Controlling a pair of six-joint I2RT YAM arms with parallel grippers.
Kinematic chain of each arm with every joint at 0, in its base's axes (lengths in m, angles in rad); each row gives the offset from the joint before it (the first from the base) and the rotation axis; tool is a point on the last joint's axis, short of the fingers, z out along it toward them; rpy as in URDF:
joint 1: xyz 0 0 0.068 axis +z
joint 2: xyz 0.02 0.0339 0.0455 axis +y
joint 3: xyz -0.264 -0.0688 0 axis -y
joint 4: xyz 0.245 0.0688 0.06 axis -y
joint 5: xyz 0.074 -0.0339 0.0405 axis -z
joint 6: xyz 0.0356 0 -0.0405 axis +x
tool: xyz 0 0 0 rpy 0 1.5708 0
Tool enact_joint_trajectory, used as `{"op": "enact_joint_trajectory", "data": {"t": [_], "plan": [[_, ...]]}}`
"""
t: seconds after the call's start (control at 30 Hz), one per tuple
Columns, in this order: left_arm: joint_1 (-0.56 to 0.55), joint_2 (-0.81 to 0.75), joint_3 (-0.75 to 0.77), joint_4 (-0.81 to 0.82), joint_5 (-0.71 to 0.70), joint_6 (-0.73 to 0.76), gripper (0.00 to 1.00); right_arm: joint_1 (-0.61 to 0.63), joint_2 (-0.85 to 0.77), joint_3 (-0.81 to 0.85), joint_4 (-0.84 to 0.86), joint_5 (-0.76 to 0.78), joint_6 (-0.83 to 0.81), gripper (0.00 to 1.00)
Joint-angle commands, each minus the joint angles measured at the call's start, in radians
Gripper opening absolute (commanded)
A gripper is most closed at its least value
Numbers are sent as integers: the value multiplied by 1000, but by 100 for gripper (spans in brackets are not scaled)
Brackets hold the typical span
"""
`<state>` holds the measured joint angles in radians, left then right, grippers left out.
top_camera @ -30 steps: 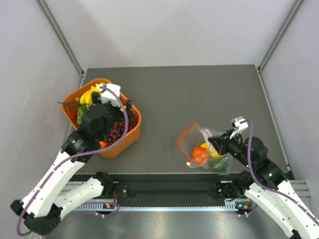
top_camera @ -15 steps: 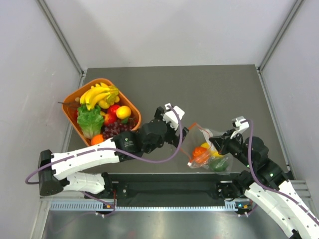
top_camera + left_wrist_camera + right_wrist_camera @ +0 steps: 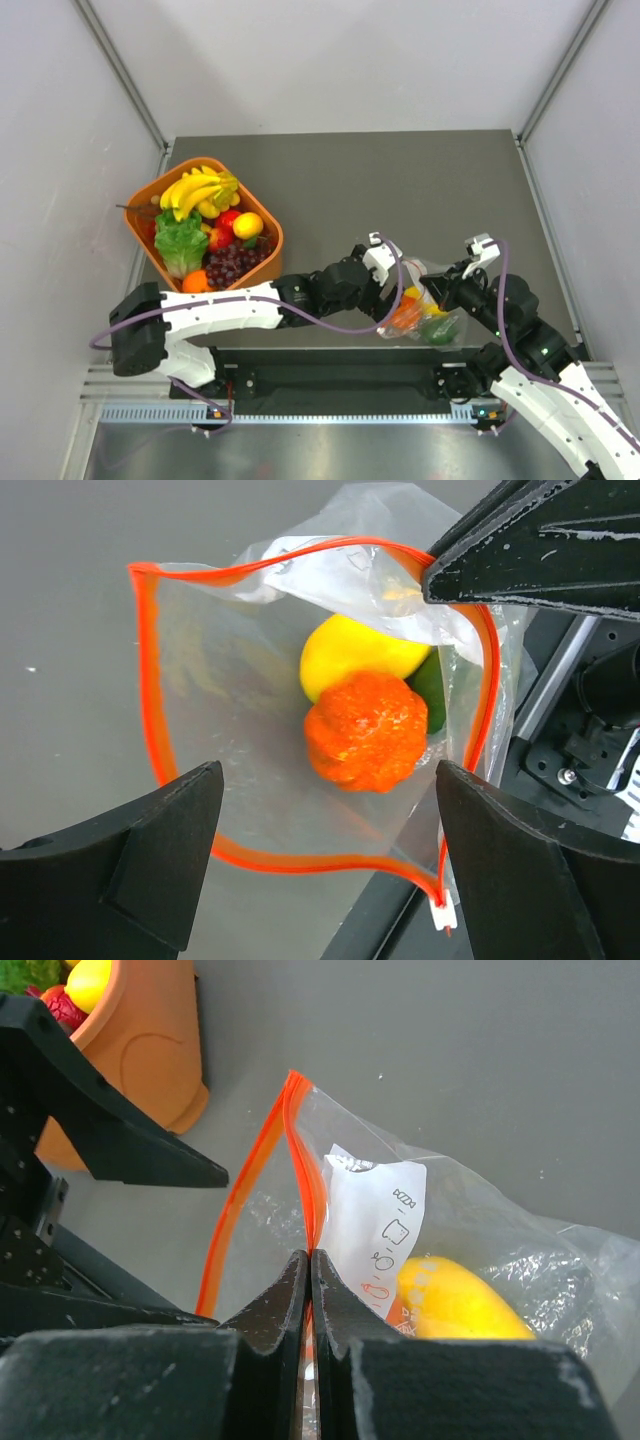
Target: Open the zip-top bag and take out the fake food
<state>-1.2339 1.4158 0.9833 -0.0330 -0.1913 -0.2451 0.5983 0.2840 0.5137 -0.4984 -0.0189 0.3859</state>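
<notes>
1. Zip-top bag [image 3: 418, 300] lay at the desk's [image 3: 400, 190] near edge, well right of the orange basket [image 3: 268, 262], its mouth gaping.
2. Right hand [image 3: 310, 1260] was pinched closed on the bag's orange zip strip.
3. Left hand [image 3: 327, 800] was spread wide over the mouth, gripping nothing.
4. Fake food [image 3: 360, 710] sat inside: orange fruit [image 3: 365, 735], yellow piece [image 3: 350, 652] and green piece [image 3: 433, 698], all touching.
</notes>
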Motion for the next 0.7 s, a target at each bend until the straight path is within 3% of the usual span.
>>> {"op": "enact_joint_trajectory", "data": {"t": [0.0, 0.47, 0.67], "plan": [[-4, 34, 5, 122, 35, -34, 91, 12, -2, 46, 14, 11, -9, 0], [-42, 242, 67, 162, 30, -33, 88, 12, -2, 45, 15, 5, -10, 0], [-62, 250, 39, 222, 55, -75, 89, 11, 0, 45, 17, 2, -13, 0]]}}
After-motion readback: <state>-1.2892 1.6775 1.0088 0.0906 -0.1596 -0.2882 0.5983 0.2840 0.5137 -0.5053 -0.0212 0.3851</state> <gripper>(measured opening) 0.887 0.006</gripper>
